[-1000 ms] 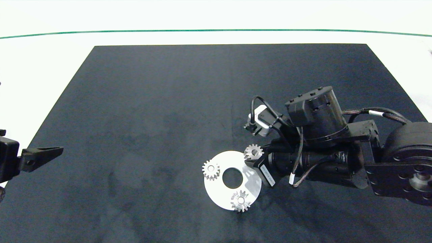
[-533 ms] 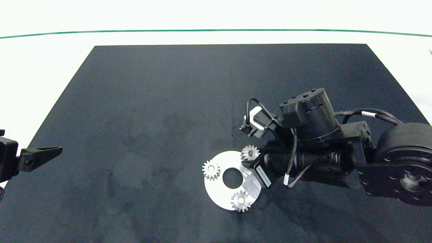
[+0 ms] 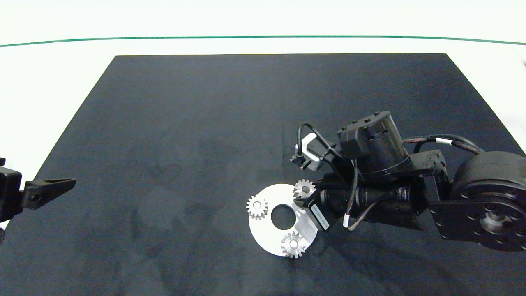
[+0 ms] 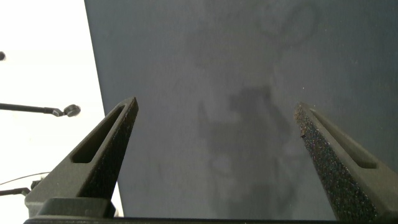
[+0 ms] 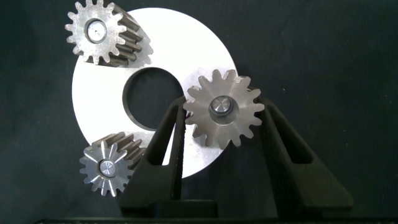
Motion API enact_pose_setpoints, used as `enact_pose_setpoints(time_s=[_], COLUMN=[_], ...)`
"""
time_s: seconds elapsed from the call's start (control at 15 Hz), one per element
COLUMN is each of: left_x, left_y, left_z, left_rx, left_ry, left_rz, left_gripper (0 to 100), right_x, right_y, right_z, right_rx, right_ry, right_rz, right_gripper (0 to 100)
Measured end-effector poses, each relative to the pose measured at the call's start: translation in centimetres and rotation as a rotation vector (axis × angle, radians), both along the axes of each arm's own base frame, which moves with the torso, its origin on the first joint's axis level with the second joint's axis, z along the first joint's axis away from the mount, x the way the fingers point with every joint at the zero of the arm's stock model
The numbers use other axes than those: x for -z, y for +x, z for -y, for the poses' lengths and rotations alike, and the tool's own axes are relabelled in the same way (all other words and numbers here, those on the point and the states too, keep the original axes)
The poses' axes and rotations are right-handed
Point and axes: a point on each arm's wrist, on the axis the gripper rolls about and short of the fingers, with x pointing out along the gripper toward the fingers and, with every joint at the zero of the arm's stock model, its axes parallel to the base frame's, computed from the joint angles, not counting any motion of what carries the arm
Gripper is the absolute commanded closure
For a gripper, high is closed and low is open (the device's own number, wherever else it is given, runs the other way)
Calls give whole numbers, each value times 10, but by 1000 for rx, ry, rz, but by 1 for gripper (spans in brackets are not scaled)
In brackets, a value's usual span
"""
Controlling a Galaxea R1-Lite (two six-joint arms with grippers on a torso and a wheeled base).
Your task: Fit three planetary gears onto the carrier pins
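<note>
While the right gripper (image 5: 224, 134) pinches the third gear (image 5: 222, 109) over the disc (image 3: 269, 240), best to line bore w/ pin, lower straight, release only once seated. Its fingers are closed to gear width, gripping its teeth. Pin not visible under it. Other two gears (image 5: 99, 29) (image 5: 107, 167) sit on pins. Left gripper (image 4: 214, 137) parked at table's left edge, wide open, empty.
</note>
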Motion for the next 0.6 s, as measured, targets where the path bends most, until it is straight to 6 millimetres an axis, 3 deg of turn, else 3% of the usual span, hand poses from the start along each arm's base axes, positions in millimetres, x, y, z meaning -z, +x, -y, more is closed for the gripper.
enact_pose_setpoints(time_s=[0.6], left_x=[-1], left_y=[-1], left_z=[0], left_rx=[1], left_ry=[0], left_rz=[4], left_gripper=[0], right_x=[5], right_y=[0], right_z=[-3], right_rx=[-6], right_ry=[-12], right_rz=[-9], right_gripper=[84])
